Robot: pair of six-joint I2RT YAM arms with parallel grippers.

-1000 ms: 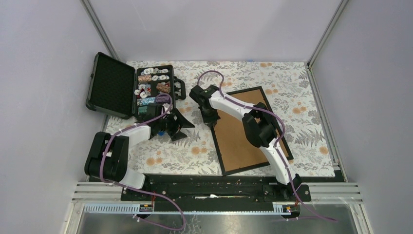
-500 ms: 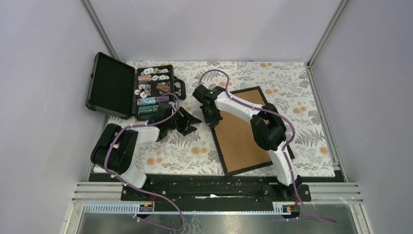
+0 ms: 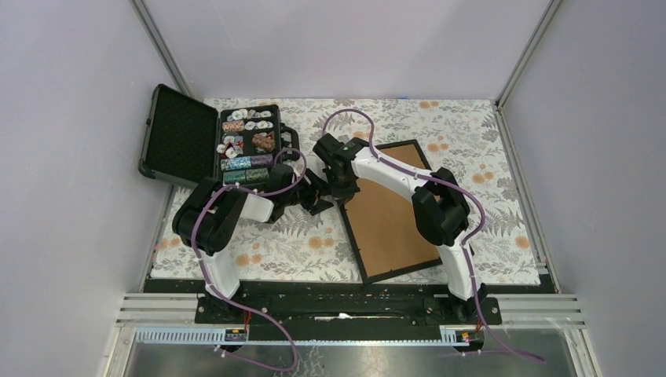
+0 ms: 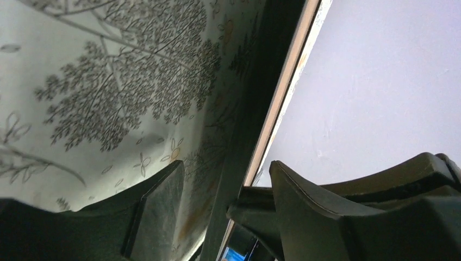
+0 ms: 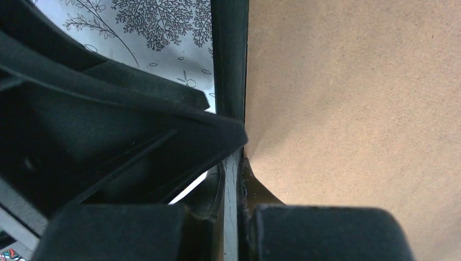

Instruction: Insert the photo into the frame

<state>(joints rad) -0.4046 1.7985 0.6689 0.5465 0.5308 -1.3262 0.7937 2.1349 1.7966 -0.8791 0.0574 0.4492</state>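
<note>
Black frame [image 5: 229, 54] pinched in right pincer [image 5: 235, 159]; left pincer [image 4: 228, 176] agape.

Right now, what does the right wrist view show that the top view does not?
Only the right wrist view shows the right tool closed on the black edge of the frame. Only the top view shows the open case and most of the frame's outline. Both show the frame's brown back and the flowered cloth.

Front of frame [image 3: 393, 212] out of view
</note>
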